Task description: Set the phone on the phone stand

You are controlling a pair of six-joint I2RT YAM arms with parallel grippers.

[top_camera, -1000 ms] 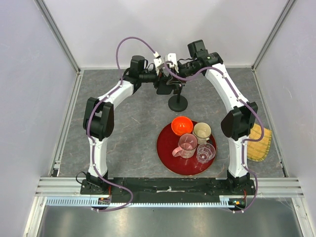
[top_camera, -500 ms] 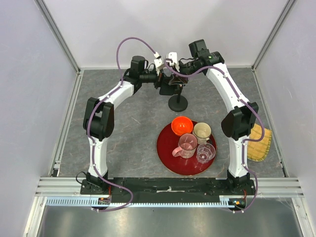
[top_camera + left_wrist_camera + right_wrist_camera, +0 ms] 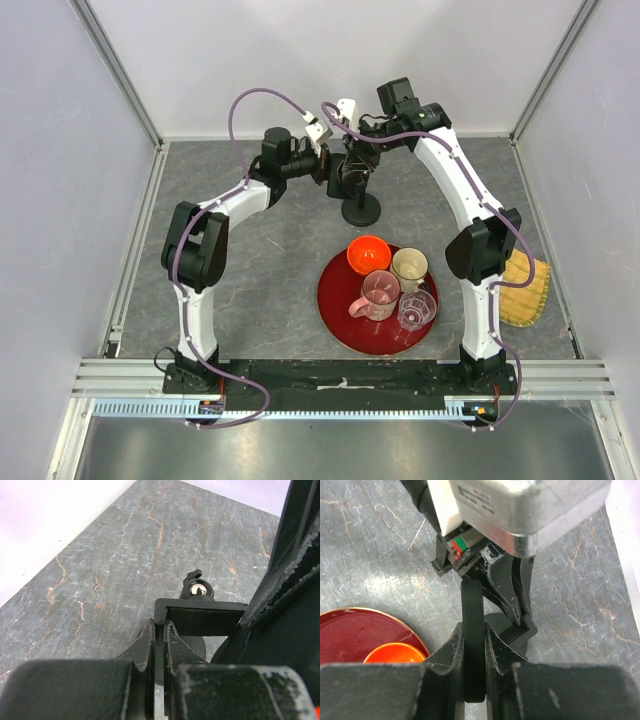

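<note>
The phone [image 3: 471, 610], thin and black, stands edge-on between the fingers of my right gripper [image 3: 474, 635], which is shut on it. The phone stand [image 3: 360, 210] rests on its round disc base on the grey table behind the tray. Its cradle [image 3: 200, 617] sits above a shiny ball joint [image 3: 198, 589]. My left gripper [image 3: 160, 630] is shut on the cradle's thin edge. In the top view both grippers, left [image 3: 338, 172] and right [image 3: 358, 160], meet just above the stand. The phone hangs beside the cradle [image 3: 522, 627], close to it; whether they touch is hidden.
A round red tray [image 3: 335, 300] lies in front of the stand, holding an orange bowl [image 3: 369, 254], a cream cup [image 3: 409, 265], a pink cup [image 3: 380, 290] and a clear cup [image 3: 417, 310]. A yellow woven mat [image 3: 525, 290] lies at the right edge. Walls close three sides.
The left arm's elbow has swung left and its gripper has stayed over the stand. The right wrist has moved slightly left with the phone. Both grippers stayed shut.
</note>
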